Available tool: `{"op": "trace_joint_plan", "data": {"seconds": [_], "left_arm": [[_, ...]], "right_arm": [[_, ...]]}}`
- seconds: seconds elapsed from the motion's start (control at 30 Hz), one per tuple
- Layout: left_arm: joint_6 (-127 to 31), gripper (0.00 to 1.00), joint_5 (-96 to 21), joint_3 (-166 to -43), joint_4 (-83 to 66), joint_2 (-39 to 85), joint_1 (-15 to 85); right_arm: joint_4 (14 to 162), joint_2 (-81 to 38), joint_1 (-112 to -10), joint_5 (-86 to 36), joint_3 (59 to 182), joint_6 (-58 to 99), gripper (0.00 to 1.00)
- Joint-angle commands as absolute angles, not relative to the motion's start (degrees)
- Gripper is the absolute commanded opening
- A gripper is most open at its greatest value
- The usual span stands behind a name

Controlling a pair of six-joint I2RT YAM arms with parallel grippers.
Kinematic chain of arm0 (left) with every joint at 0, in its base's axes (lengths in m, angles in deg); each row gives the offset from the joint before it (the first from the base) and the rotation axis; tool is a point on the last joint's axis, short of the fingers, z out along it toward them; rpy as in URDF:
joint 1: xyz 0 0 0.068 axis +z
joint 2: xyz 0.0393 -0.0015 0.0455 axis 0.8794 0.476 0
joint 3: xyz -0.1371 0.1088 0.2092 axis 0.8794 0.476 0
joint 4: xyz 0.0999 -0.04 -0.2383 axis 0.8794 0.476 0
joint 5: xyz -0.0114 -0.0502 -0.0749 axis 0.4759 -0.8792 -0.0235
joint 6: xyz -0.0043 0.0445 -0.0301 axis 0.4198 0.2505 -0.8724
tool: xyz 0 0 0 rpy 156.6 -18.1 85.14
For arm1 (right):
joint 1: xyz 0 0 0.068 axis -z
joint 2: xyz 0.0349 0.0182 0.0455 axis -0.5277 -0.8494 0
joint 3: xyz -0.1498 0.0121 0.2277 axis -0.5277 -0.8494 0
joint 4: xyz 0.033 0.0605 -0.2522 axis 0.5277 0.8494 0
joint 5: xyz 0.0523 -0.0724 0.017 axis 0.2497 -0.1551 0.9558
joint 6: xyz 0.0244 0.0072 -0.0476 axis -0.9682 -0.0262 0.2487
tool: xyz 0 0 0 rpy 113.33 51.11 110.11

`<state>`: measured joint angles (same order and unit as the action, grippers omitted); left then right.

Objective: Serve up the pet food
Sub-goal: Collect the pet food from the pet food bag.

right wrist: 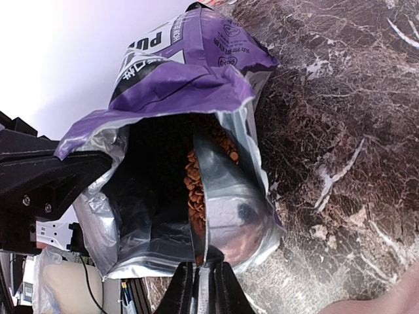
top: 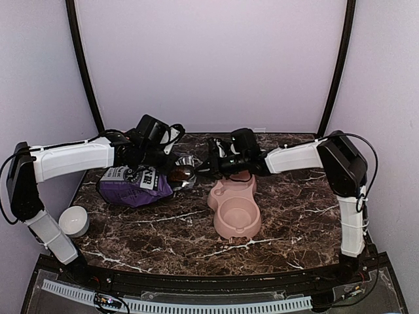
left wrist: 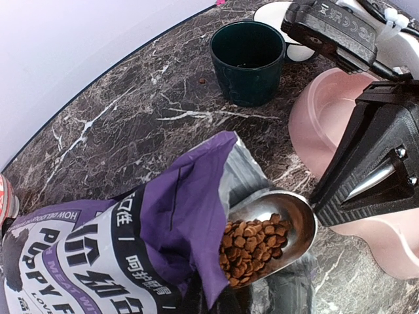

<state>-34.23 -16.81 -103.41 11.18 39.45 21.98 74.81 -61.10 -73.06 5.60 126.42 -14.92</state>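
Observation:
The pet food (left wrist: 252,243) is a heap of reddish-brown kibble in a metal scoop (left wrist: 298,222) at the mouth of the purple bag (left wrist: 98,255). My right gripper (right wrist: 200,288) is shut on the scoop's handle, with the scoop (right wrist: 236,203) and kibble (right wrist: 194,186) partly inside the bag (right wrist: 190,59). In the top view the right gripper (top: 219,162) is just left of the pink double bowl (top: 236,216). My left gripper (top: 147,147) is at the bag's (top: 131,186) upper edge and appears shut on it, holding the mouth open. Its fingertips are hidden.
A dark green cup (left wrist: 247,62) stands behind the bag, next to the pink bowl (left wrist: 321,111). A white bowl (top: 74,221) sits on the table near its left edge. The marble table (top: 163,242) ends at a purple back wall.

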Motion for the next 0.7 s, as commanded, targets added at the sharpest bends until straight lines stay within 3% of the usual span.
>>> {"op": "trace_joint_plan", "data": {"seconds": [0.0,0.67], "left_arm": [[-33.06,0.00,-12.80,-102.42,11.96,35.57,23.12],[-34.24,0.00,-14.96,-102.68,12.54,34.47,23.17]], "right_arm": [[71.66,-59.05,-71.92,6.77,123.76,-17.01,0.00],[59.80,-60.58,-70.09,18.79,121.54,-28.26,0.00]]}}
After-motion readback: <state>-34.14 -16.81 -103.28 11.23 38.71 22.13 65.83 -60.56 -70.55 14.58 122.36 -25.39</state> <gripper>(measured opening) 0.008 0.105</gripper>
